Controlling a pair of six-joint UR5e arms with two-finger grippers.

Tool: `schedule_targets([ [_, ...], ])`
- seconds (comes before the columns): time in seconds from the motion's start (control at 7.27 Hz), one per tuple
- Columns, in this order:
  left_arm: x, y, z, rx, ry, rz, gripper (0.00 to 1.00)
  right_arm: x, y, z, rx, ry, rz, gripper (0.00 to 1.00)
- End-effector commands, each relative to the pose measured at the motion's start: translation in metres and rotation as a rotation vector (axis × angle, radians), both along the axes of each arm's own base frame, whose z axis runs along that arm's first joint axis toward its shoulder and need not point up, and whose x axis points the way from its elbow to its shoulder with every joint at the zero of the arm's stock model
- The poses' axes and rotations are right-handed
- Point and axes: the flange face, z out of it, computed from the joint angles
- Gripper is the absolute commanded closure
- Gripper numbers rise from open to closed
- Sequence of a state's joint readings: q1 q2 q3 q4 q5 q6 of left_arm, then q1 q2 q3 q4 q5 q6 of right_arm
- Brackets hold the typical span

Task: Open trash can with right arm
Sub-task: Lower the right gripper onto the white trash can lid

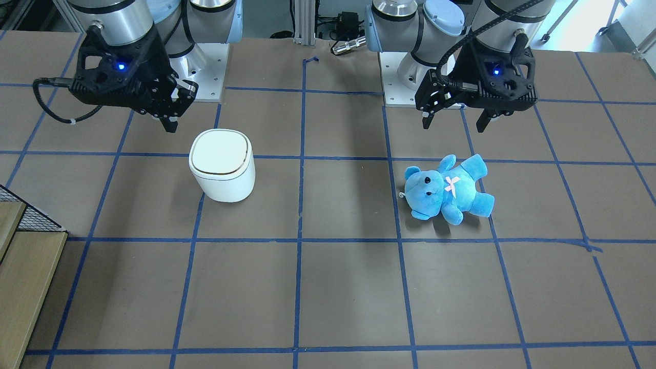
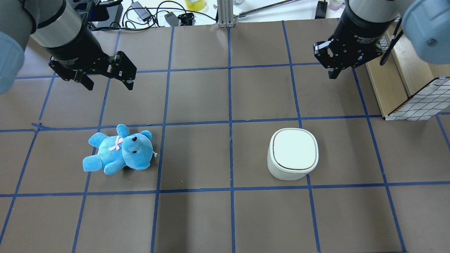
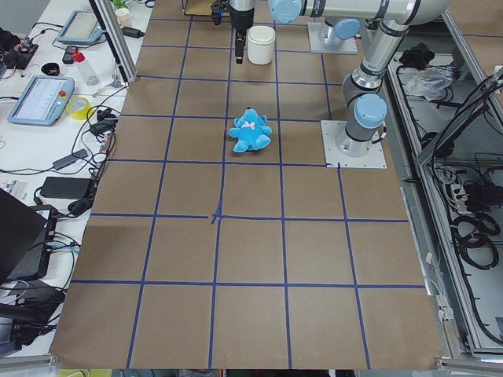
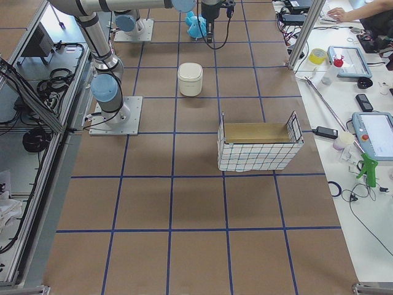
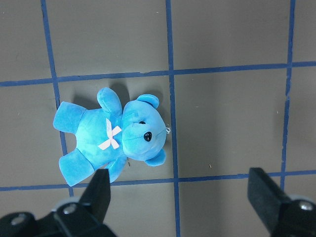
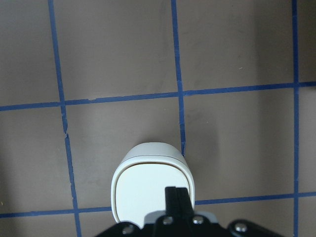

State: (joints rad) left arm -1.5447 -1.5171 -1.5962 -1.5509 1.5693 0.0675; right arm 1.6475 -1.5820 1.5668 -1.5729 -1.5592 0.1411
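Hovering empty and pinched closed, the right gripper (image 2: 333, 73) hangs at one o'clock of the lid-down trash can (image 2: 293, 154), seen from overhead; the left gripper (image 2: 109, 85) gapes wide, empty.

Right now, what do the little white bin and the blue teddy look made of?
The small white rounded-square trash can looks like smooth, slightly shiny plastic: even walls, thin gold line round its lid. The blue plush teddy bear looks like soft fuzzy fabric, probably stuffed: puffy limbs, pink ribbon bow.
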Motion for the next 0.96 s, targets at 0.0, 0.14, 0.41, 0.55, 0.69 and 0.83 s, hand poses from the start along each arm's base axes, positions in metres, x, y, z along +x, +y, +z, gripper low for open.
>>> schedule_targets([
  [0.0, 0.0, 0.0, 0.0, -0.001, 0.0, 0.0, 0.0, 0.014, 0.013, -0.048, 0.088, -0.004, 0.016, 1.0],
  [0.14, 0.0, 0.0, 0.0, 0.001, 0.0, 0.0, 0.0, 0.015, 0.022, -0.078, 0.144, -0.021, 0.021, 1.0],
  [0.41, 0.0, 0.0, 0.0, 0.001, -0.002, 0.0, 0.0, 0.014, 0.031, -0.109, 0.188, -0.014, 0.017, 1.0],
  [0.55, 0.0, 0.0, 0.0, 0.001, 0.0, 0.0, 0.0, 0.013, 0.034, -0.121, 0.188, -0.014, 0.02, 1.0],
  [0.69, 0.0, 0.0, 0.0, 0.001, 0.0, 0.0, 0.0, 0.012, 0.039, -0.137, 0.209, -0.009, 0.02, 1.0],
  [0.83, 0.0, 0.0, 0.0, 0.001, -0.002, 0.0, 0.0, 0.01, 0.044, -0.148, 0.219, -0.004, 0.019, 1.0],
])
